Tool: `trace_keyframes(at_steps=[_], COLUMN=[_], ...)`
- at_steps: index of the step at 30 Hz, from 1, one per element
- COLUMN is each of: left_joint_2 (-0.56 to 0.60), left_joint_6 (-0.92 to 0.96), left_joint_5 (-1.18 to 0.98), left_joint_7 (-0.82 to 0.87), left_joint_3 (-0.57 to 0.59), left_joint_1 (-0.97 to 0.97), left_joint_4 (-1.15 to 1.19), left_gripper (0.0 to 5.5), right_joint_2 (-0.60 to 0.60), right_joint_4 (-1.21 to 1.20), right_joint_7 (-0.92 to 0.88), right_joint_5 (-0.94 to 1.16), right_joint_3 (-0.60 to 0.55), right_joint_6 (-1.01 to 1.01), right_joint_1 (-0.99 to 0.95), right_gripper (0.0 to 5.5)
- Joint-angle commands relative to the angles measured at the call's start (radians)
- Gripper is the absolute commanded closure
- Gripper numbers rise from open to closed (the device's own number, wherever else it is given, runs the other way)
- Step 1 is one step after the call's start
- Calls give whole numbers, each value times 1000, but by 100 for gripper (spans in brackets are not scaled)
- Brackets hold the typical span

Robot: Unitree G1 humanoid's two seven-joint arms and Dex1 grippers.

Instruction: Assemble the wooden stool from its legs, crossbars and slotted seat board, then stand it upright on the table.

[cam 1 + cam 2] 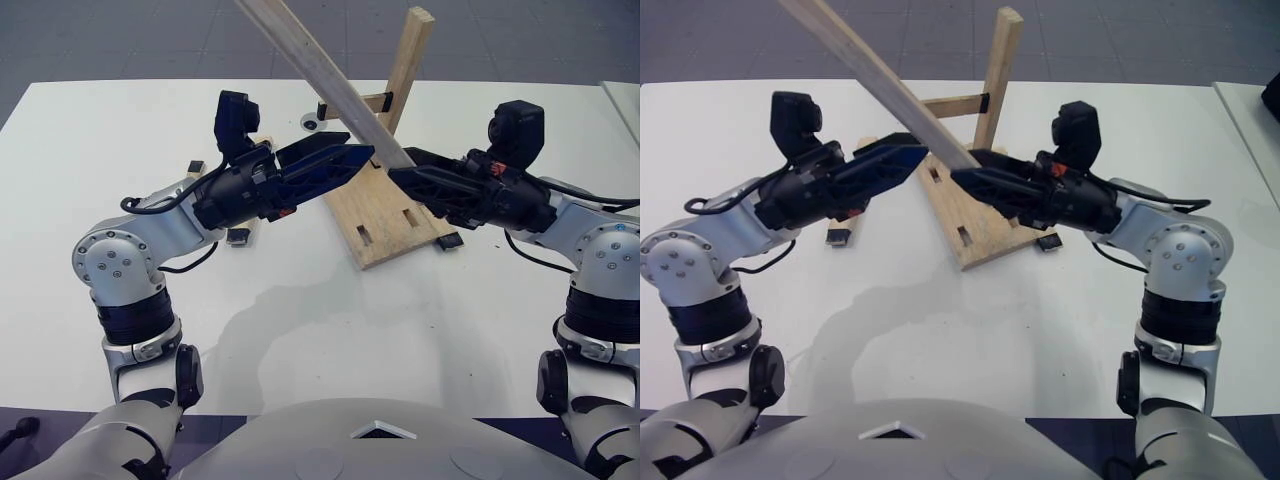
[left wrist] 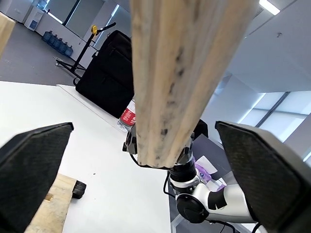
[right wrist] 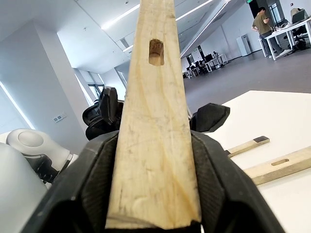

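My right gripper (image 1: pixel 402 177) is shut on the lower end of a long wooden leg (image 1: pixel 320 65), which slants up and away to the left. My left gripper (image 1: pixel 360 153) is open, one finger (image 2: pixel 34 160) on each side of that leg's end without touching it. Just behind and below both grippers, the slotted seat board (image 1: pixel 392 222) lies flat on the white table (image 1: pixel 100 130). A second leg (image 1: pixel 411 55) stands upright from the board's far edge, with a short crossbar (image 1: pixel 373 101) jutting from it. The held leg has a slot (image 3: pixel 156 51) partway along.
Small black pieces lie on the table at the left (image 1: pixel 238 237), farther back (image 1: pixel 197 166) and by the board's right corner (image 1: pixel 450 241). A small white round part (image 1: pixel 310 122) sits behind the left gripper. Loose wooden bars (image 3: pixel 279 165) lie on the table.
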Motion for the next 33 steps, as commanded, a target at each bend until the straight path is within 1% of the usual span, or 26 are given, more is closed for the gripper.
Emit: trace_keyframes(at_steps=[1, 4, 8, 9, 16, 18, 23, 24, 25, 27, 28, 31, 33], left_joint_2=[37, 59, 88, 94, 117, 132, 160, 164, 167, 181, 191, 227, 253], left_joint_6=[-17, -30, -39, -41, -65, -65, -73, -79, -88, -110, -124, -191, -242], left_joint_5=[-88, -117, -135, -139, -160, -149, -118, -110, -103, -70, -46, 78, 190], left_joint_7=[43, 52, 51, 51, 56, 44, 16, 12, 8, -14, -29, -91, -138], left_joint_3=[-10, -24, -40, -45, -66, -73, -69, -64, -57, -42, -32, -7, -22], left_joint_1=[-24, -22, -14, -12, -10, -1, 23, 24, 22, 15, 9, -3, 2], left_joint_4=[12, 14, 19, 23, 39, 40, 63, 71, 81, 103, 115, 155, 162], left_gripper=[70, 131, 189, 216, 330, 338, 339, 339, 339, 347, 347, 347, 347], right_joint_2=[-11, -9, -14, -15, -20, -20, -25, -31, -39, -73, -101, -195, -221], right_joint_4=[-17, -17, -19, -23, -34, -34, -30, -31, -29, -26, -28, -4, 36], right_joint_7=[21, 22, 30, 32, 48, 46, 39, 41, 43, 58, 74, 100, 72], right_joint_5=[-19, -22, -32, -36, -54, -47, -52, -63, -72, -104, -136, -289, -386], right_joint_3=[21, 23, 30, 34, 48, 45, 41, 42, 40, 35, 35, 47, 55], right_joint_6=[-9, -13, -20, -22, -31, -29, -32, -38, -40, -54, -72, -160, -215], right_joint_1=[14, 16, 21, 24, 34, 33, 29, 31, 34, 53, 70, 110, 102], right_gripper=[340, 340, 340, 340, 340, 340, 340, 304, 298, 260, 249, 204, 163])
